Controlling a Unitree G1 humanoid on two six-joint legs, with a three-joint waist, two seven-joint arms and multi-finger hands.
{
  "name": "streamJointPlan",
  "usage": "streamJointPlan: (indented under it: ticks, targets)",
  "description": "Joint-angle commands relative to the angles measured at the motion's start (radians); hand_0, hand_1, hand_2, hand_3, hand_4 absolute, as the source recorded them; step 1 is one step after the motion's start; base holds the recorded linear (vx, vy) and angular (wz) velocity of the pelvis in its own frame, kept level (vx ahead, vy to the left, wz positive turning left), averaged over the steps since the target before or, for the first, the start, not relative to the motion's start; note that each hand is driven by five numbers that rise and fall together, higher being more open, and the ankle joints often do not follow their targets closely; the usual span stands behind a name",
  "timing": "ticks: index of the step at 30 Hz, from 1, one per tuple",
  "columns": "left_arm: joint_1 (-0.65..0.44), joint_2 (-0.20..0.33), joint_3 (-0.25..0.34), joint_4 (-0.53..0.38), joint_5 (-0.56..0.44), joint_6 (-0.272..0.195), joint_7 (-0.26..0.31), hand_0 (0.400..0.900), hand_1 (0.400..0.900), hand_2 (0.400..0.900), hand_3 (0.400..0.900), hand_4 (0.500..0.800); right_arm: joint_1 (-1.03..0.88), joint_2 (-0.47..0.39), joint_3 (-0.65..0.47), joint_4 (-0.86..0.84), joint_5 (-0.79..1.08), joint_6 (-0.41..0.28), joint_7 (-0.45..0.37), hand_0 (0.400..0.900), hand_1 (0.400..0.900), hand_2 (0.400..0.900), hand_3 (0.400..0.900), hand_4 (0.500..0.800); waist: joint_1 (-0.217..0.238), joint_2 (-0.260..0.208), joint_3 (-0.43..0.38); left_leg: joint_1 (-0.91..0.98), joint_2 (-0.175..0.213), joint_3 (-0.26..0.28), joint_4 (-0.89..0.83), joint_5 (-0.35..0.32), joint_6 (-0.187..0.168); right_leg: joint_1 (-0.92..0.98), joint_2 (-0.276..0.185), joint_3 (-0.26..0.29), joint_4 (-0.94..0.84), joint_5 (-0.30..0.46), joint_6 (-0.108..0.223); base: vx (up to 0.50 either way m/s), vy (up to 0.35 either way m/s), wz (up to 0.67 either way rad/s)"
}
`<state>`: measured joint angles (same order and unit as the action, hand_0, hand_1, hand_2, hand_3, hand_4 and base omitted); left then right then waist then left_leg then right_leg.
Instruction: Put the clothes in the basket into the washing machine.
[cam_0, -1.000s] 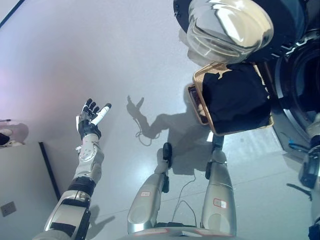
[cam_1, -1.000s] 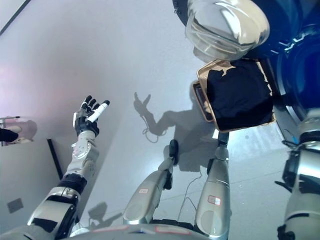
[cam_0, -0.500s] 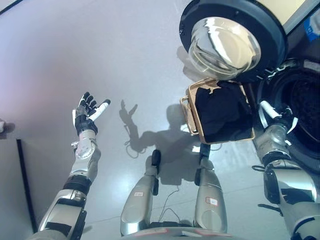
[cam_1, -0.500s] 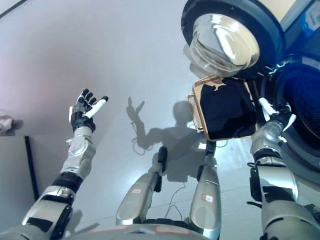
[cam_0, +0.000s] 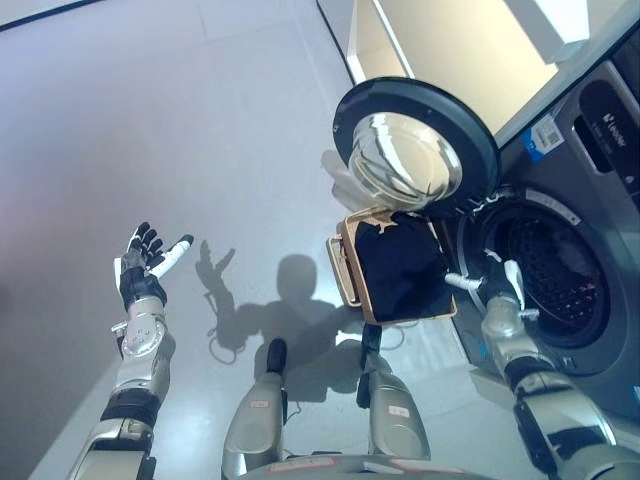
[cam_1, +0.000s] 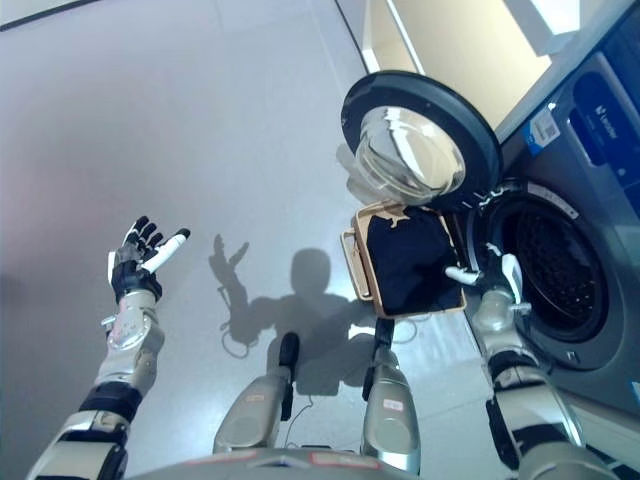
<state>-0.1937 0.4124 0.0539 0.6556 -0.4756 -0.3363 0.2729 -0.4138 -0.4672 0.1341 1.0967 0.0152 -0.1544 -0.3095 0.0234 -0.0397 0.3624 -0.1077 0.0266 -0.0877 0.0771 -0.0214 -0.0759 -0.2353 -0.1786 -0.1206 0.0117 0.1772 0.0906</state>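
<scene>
A tan basket (cam_0: 350, 270) stands on the floor before the washing machine (cam_0: 590, 190), filled with dark clothes (cam_0: 400, 275). The machine's round door (cam_0: 412, 150) hangs swung wide to the left, and the drum (cam_0: 550, 275) shows dark inside. My right hand (cam_0: 492, 283) hovers open between the basket's right edge and the drum mouth, holding nothing. Far out at the left, my left hand (cam_0: 143, 265) is raised with its fingers spread, also open and holding nothing.
Grey floor (cam_0: 200, 120) stretches to the left and back of the basket. A pale cabinet or wall (cam_0: 450, 50) rises behind the washing machine's door.
The camera has swung up and right, so the machine and its drum now show fully. My right hand has come into view beside the basket. The left hand keeps its raised pose.
</scene>
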Motion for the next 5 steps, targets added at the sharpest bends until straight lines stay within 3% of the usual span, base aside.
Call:
streamJointPlan:
  ticks: [1, 5]
  targets:
    - [0.004, 0.055, 0.049, -0.015, 0.024, -0.062, 0.005, 0.9, 0.9, 0.9, 0.9, 0.8, 0.088, 0.001, 0.037, -0.037, -0.007, -0.044, -0.009, 0.9, 0.9, 0.9, 0.9, 0.8, -0.016, -0.029, -0.131, 0.013, 0.047, -0.033, 0.005, -0.046, -0.021, -0.011, -0.089, 0.021, 0.061, 0.009, 0.093, 0.01, -0.016, 0.09]
    - [-0.012, 0.052, 0.036, 0.018, 0.031, -0.06, 0.004, 0.9, 0.9, 0.9, 0.9, 0.8, 0.108, 0.002, 0.049, -0.056, 0.009, -0.061, 0.003, 0.9, 0.9, 0.9, 0.9, 0.8, -0.018, -0.035, -0.145, 0.022, 0.051, -0.024, -0.008, -0.042, -0.022, -0.014, -0.084, 0.02, 0.051, 0.017, 0.095, 0.0, -0.001, -0.02]
